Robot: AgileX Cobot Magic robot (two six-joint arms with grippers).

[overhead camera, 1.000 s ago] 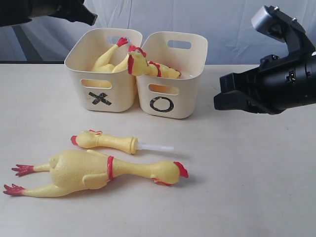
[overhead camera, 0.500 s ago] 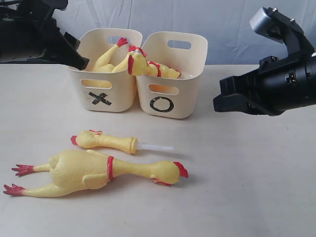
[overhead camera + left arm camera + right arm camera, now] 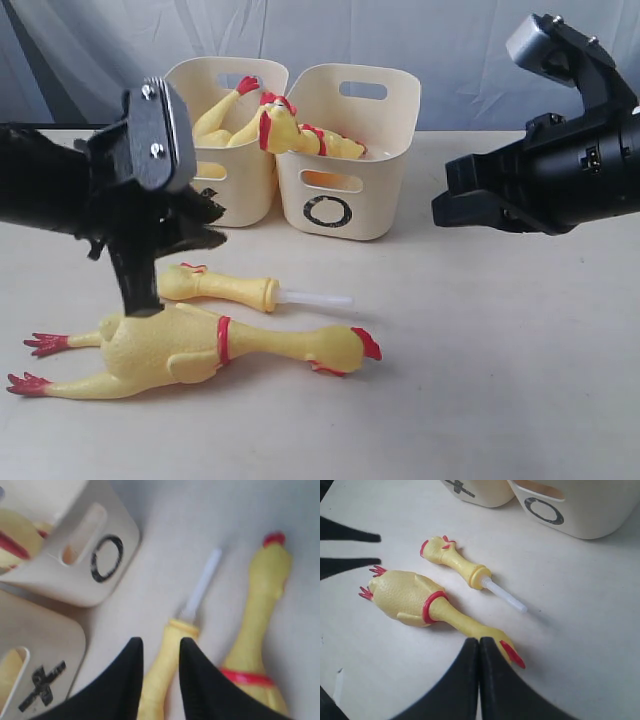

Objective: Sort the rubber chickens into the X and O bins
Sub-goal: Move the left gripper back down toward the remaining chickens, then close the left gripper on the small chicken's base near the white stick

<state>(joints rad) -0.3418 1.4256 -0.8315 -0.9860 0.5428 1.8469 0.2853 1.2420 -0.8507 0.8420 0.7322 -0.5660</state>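
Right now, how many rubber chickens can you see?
4. A large chicken and a small chicken with a white tube lie on the table; a third chicken sits in the X bin, a fourth chicken in the O bin. The bins may hide more.

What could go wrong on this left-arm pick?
1. The left gripper is coming down toward the small chicken, but the large chicken lies close alongside; a finger may nudge or pinch it.
2. The white tube sticks out and could catch a bin rim at the drop.
3. A chicken in the O bin leans toward the X bin, crowding the openings.
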